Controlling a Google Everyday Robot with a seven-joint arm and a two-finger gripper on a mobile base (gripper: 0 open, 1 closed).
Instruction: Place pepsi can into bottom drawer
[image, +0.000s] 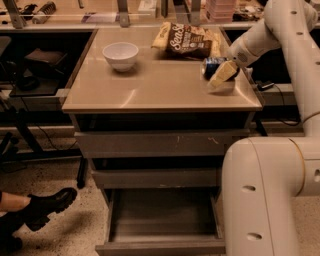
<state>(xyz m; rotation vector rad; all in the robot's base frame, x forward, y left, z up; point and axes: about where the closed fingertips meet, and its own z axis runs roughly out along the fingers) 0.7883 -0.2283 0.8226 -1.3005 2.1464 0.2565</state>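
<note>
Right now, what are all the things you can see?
bowl: one, white, back left of the cabinet top
chip bag: one, brown and yellow, back middle of the top
can: one, blue, right side of the top, in front of the chip bag
cabinet: one, tan top, middle of the view
upper drawers: two, grey-brown, under the top
bottom drawer: one, grey-brown, pulled open, nothing seen inside
shoes: two, black, on the floor at lower left
arm: one, white, reaching in from the right
gripper: one, cream, at the can on the right side of the top
</note>
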